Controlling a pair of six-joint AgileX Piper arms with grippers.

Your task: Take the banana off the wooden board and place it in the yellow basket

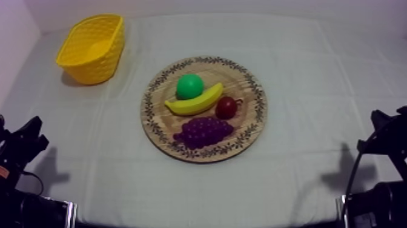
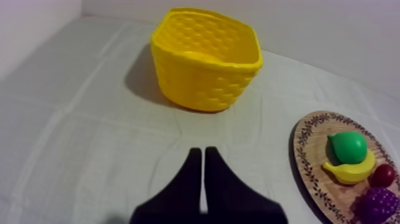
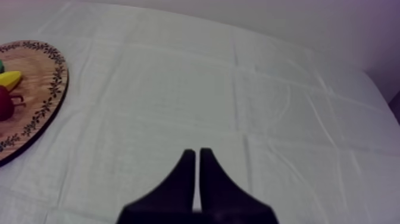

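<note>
you have open room all round the round wooden board with the patterned rim (image 1: pixel 245 85): the grey-white tablecloth (image 1: pixel 309 67) lies bare between the board and every table edge, widest off the board's right. the yellow woven basket (image 1: pixel 91 67) stands upright, mouth up, off the board's far left. it is well apart from the board, with bare cloth between them.

the yellow toy banana (image 1: pixel 195 103) lies flat near the middle of the board. its long axis runs slantwise, from the board's near left towards its far right. its hollow side faces the far rim and curves round the green toy pear (image 1: pixel 189 87), which sits against it. the small dark red fruit (image 1: pixel 226 107) sits just beside the banana's right end. the purple bunch of grapes (image 1: pixel 203 131) lies on the board's near side, just beside the banana's outer curve. the banana is hemmed in on two sides, and only its two ends face bare wood.

your left gripper (image 2: pixel 202 152) hovers off the board's near left, facing the basket. its two black fingers are pressed together in a narrow wedge with nothing between them. your right gripper (image 3: pixel 197 153) rests off the board's near right over bare cloth, with its fingers likewise closed on nothing.
</note>
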